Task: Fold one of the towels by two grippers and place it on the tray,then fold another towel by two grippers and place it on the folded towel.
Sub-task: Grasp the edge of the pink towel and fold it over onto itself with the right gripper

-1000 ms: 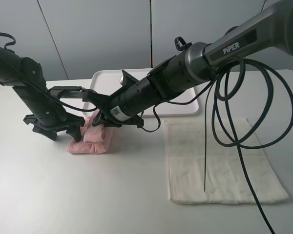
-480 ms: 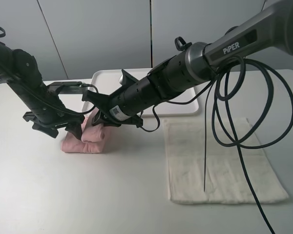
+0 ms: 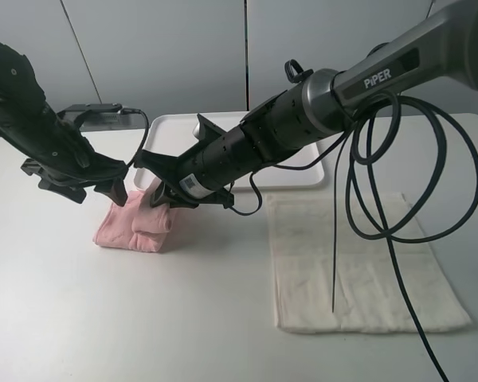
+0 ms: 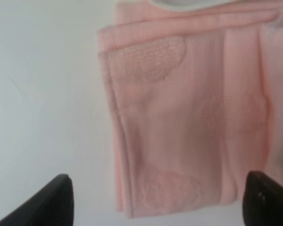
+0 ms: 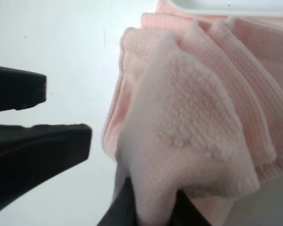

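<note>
pink towel (image 3: pixel 131 229): folded, on table (image 3: pixel 103 318), just in front of tray (image 3: pixel 166 126) | right gripper (image 3: pixel 161 196): clenched on the towel's raised fold | left gripper (image 3: pixel 99 191): jaws spread wide, holding nothing, poised over the towel's left end, towel below its fingertips (image 4: pixel 59 195)

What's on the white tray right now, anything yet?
No towel shows on the tray; its visible parts look bare. The right arm crosses above it and hides much of its middle. The pink towel lies on the table.
</note>
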Action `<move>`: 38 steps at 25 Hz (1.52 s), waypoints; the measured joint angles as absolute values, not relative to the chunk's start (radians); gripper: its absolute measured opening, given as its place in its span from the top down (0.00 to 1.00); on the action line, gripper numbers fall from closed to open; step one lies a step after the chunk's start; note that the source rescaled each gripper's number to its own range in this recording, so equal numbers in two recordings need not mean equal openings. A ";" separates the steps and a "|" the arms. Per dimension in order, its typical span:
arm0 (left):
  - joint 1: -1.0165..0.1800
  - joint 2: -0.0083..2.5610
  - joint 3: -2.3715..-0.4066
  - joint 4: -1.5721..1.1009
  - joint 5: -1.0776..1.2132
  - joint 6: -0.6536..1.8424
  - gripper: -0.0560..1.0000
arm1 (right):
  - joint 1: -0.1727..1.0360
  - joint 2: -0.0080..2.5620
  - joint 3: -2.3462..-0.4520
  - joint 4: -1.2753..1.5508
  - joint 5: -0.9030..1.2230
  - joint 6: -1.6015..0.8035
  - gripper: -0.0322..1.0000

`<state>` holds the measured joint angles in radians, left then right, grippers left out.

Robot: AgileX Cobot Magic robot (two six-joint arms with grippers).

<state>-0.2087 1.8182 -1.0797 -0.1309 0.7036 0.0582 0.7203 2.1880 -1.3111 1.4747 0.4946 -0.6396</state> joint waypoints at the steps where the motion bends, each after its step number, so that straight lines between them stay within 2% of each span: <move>1: -0.209 1.806 -1.080 -0.131 0.716 0.058 0.07 | 0.720 2.188 -1.311 1.475 0.495 -0.640 0.91; 3: -0.209 1.787 -1.097 -0.131 0.744 0.058 0.07 | 0.720 2.190 -1.311 1.475 0.493 -0.640 0.89; 5: -0.209 1.767 -1.119 -0.129 0.769 0.060 0.07 | 0.720 2.190 -1.311 1.502 0.493 -0.659 0.76; 7: -0.209 1.748 -1.142 -0.128 0.784 0.060 0.07 | 0.723 2.192 -1.311 1.547 0.493 -0.702 0.56; 9: -0.209 1.736 -1.170 -0.122 0.806 0.062 0.07 | 0.738 2.192 -1.311 1.596 0.486 -0.720 0.46; 15: -0.209 1.722 -1.243 -0.095 0.878 0.062 0.07 | 0.804 2.192 -1.311 1.689 0.439 -0.757 0.46; 26: -0.209 1.719 -1.251 -0.089 0.911 0.060 0.07 | 0.806 2.192 -1.318 1.739 0.429 -0.851 0.45; 33: -0.209 1.719 -1.251 -0.089 0.929 0.060 0.07 | 0.806 2.194 -1.350 1.742 0.480 -0.863 0.24; 38: -0.209 1.719 -1.251 -0.087 0.937 0.060 0.07 | 0.801 2.194 -1.350 1.678 0.475 -0.842 0.23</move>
